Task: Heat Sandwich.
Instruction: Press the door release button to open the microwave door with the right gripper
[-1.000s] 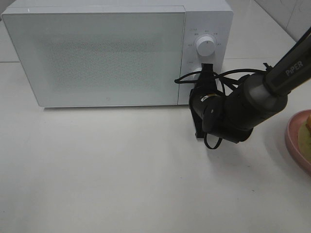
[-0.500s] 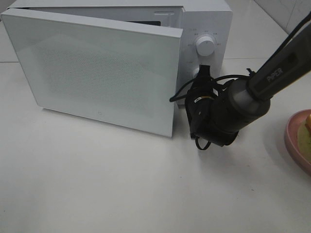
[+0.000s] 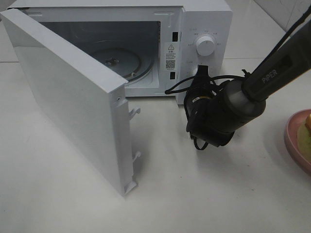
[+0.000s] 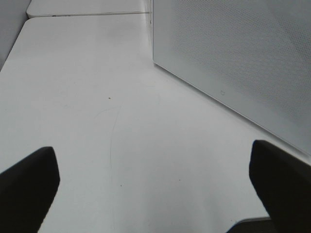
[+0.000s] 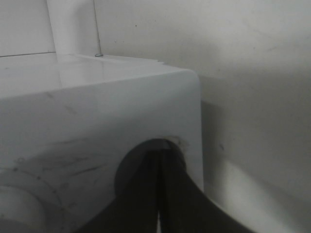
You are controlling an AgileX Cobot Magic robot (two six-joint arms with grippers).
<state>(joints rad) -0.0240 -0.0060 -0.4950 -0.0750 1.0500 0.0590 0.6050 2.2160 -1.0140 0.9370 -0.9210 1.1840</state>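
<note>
I see a white bench from above. Nearest its front edge is the free end of the microwave door, which stands open and angles out from its hinge at the left toward the front middle; two latch hooks stick out of its edge.

My left gripper appears only in its own wrist camera; its two dark fingers are spread wide with nothing between them, above bare bench, and the door's dotted outer face is ahead of them.

At the right edge, cut off by the frame, a pink plate carries the sandwich; only a sliver of tan and pale green shows.

Further back, the right arm reaches in from the right. The right gripper has its fingers pressed together and holds nothing; in the wrist camera its tip sits in a round recess low on the control panel.

Along the far edge stands the white microwave; its cavity shows the glass turntable, and a round dial sits above the gripper.
</note>
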